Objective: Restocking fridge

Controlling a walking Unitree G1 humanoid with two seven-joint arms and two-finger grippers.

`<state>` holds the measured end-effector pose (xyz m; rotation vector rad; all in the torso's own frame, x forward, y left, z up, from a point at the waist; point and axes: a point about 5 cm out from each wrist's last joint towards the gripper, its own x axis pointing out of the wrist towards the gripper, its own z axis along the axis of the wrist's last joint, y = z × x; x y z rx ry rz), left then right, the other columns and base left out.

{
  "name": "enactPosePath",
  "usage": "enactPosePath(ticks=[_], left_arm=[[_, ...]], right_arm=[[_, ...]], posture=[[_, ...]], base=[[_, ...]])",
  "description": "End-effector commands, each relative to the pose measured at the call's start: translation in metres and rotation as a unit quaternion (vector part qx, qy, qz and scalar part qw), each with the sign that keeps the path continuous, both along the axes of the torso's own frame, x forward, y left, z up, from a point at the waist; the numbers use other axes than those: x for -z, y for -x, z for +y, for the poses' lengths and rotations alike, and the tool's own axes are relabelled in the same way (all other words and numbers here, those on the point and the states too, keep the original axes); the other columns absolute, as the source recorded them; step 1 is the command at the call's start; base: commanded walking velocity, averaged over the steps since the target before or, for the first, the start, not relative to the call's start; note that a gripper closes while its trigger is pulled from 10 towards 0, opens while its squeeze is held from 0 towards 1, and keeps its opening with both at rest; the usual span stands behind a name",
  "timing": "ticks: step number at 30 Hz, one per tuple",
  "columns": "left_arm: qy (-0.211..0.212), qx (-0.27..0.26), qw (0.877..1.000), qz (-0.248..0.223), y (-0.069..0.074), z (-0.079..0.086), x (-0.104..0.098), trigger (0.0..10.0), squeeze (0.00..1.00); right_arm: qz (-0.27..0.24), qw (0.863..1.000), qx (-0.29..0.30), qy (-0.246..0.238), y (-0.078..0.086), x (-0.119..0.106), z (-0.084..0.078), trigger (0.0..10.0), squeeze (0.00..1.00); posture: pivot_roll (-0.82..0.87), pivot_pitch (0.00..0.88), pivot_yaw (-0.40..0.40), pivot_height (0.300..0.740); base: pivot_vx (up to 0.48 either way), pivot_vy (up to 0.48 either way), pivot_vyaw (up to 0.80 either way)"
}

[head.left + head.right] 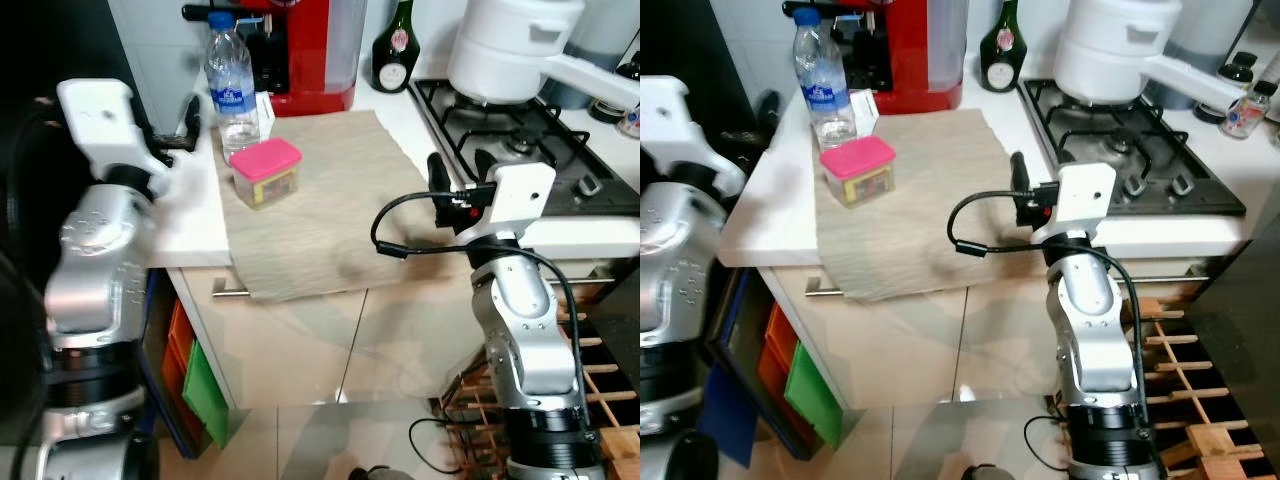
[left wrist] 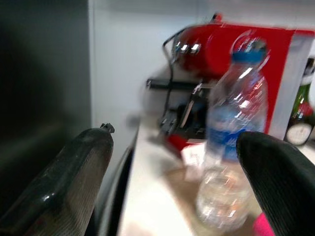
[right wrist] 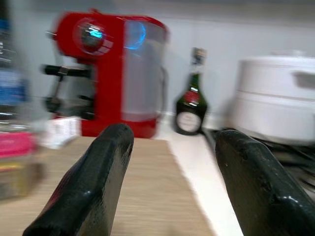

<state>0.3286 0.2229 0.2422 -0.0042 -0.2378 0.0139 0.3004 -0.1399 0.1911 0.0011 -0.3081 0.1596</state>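
Observation:
A clear water bottle with a blue cap and label stands at the back left of the white counter. Just in front of it, a clear container with a pink lid rests on a beige mat. My left gripper is open at the counter's left edge, beside the bottle and apart from it. My right gripper is open over the counter's right front, between the mat and the hob, with nothing between its fingers.
A red coffee machine and a dark green bottle stand at the back. A white pot sits on the gas hob. A dark surface rises at far left. Coloured flat boards stand against the side of the cabinet; a wooden rack stands low right.

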Motion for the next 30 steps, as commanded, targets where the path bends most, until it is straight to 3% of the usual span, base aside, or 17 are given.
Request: enactPosePath(ticks=[1,2,3,6,8,11,22,26,30], left_arm=[[-0.041,0.037,0.998,0.015,-0.010,-0.003,0.001,10.0,0.00],[-0.071,0.046,0.996,0.027,-0.015,-0.004,0.005,10.0,0.00],[-0.072,0.054,0.995,0.037,-0.023,-0.002,0.008,10.0,0.00],[-0.017,0.123,0.991,0.057,-0.042,-0.005,0.009,10.0,0.00],[-0.009,0.137,0.989,0.058,-0.044,-0.006,0.009,10.0,0.00],[-0.055,0.183,0.980,0.063,-0.048,-0.001,0.010,10.0,0.00],[-0.103,0.306,0.943,0.073,-0.042,0.001,0.012,10.0,0.00],[-0.106,0.328,0.937,0.055,-0.038,0.005,0.008,10.0,0.00],[-0.122,0.362,0.923,0.047,-0.032,0.004,0.011,10.0,0.00]], right_arm=[[-0.005,1.000,-0.003,-0.004,-0.001,-0.004,0.001,10.0,0.00],[-0.004,1.000,-0.003,-0.005,-0.001,-0.004,0.002,10.0,0.00],[0.000,1.000,-0.004,-0.008,0.000,-0.003,0.003,10.0,0.00],[0.006,1.000,-0.009,-0.009,0.006,0.001,0.007,10.0,0.00],[0.007,1.000,-0.009,-0.010,0.008,0.002,0.007,10.0,0.00],[0.013,1.000,0.006,-0.022,0.017,0.006,0.005,10.0,0.00],[0.022,0.999,0.008,-0.031,0.030,0.007,0.000,10.0,0.00],[0.046,0.996,-0.059,-0.046,0.030,0.005,0.007,10.0,0.00],[0.062,0.989,-0.132,-0.019,0.031,0.000,0.010,10.0,0.00]], posture=[[-0.05,0.030,-0.002,0.740],[-0.05,0.030,-0.002,0.740],[-0.05,0.054,0.007,0.740],[-0.06,0.082,0.033,0.740],[-0.06,0.082,0.033,0.740],[-0.09,0.107,0.067,0.740],[-0.15,0.146,0.070,0.740],[-0.15,0.144,0.047,0.740],[-0.16,0.129,0.014,0.740]], base=[[0.000,0.000,0.00],[0.000,0.000,0.00],[0.000,0.000,0.00],[0.000,0.000,0.00],[0.000,0.000,0.00],[0.000,0.000,0.00],[0.000,0.000,0.00],[0.000,0.000,0.00],[0.000,0.000,0.00]])
